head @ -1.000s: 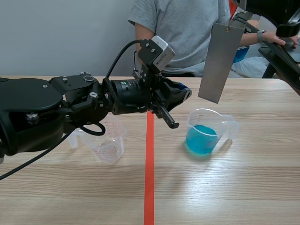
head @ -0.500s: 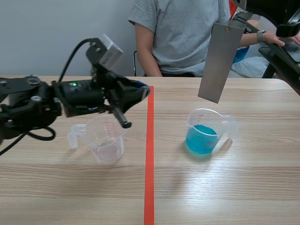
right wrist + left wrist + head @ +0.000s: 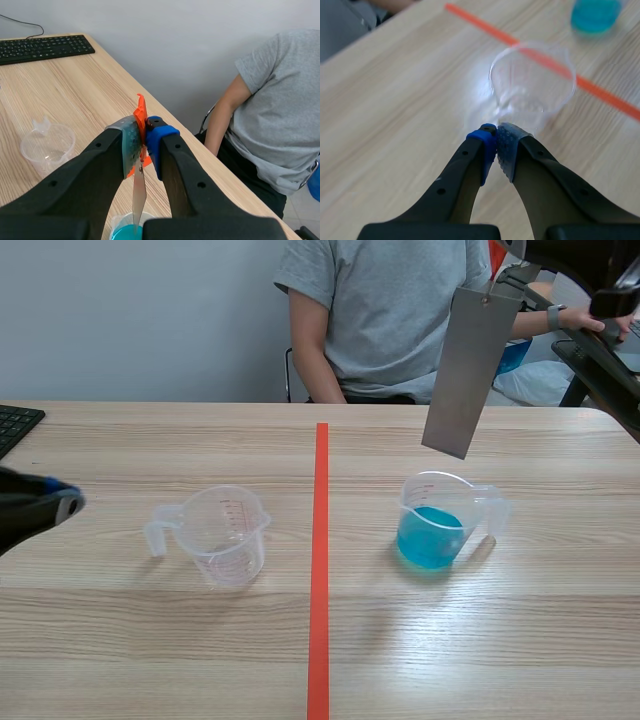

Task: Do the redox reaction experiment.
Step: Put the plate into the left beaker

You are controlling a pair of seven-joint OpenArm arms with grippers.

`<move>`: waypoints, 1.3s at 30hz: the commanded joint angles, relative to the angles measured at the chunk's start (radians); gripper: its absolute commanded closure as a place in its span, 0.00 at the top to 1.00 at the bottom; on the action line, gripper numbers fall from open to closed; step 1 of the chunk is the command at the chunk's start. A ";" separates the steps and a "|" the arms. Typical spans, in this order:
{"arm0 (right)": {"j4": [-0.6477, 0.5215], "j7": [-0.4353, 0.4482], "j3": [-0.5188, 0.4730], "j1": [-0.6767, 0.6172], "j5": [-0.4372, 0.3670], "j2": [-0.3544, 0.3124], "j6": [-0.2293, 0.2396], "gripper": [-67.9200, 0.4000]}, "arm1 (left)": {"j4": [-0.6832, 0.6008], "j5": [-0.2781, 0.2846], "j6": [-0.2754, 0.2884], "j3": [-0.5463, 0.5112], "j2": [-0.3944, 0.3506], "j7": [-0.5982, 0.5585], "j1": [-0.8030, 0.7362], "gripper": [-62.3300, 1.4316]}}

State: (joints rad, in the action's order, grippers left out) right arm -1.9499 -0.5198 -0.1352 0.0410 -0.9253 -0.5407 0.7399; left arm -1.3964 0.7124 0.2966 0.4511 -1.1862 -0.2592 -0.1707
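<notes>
metal strip (image 3: pixel 465 370) hangs tilted above the cup of blue liquid (image 3: pixel 437 522), lower end clear of the liquid. right tool (image 3: pixel 141 142) clamped on the orange piece the strip hangs from. empty cup (image 3: pixel 225 535) stands on the table (image 3: pixel 500 640) across the tape line (image 3: pixel 320 570). left tool (image 3: pixel 496 150) pads together on nothing, just short of the empty cup. person (image 3: pixel 385 310) sits at the far side.

Black keyboard (image 3: pixel 15 425) on the table (image 3: pixel 150 640) (person (image 3: pixel 385 310) seated across)
</notes>
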 commanded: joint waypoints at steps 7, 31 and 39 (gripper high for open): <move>-0.013 0.041 0.052 0.046 -0.002 -0.018 0.006 0.03 | 0.010 0.010 -0.114 -0.272 0.058 -0.006 -0.411 0.10; 0.047 0.078 0.407 0.280 0.158 0.200 -0.081 0.03 | 0.010 -0.025 -0.192 -0.592 0.510 -0.002 -0.926 0.10; 0.067 0.076 0.515 0.305 0.274 0.323 -0.096 0.03 | 0.010 -0.024 -0.201 -0.592 0.581 0.077 -0.932 0.10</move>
State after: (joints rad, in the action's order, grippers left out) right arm -1.8824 -0.4583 0.3782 0.3210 -0.6479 -0.2214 0.6498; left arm -1.3785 0.6827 0.0971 -0.1432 -0.6044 -0.1699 -1.0996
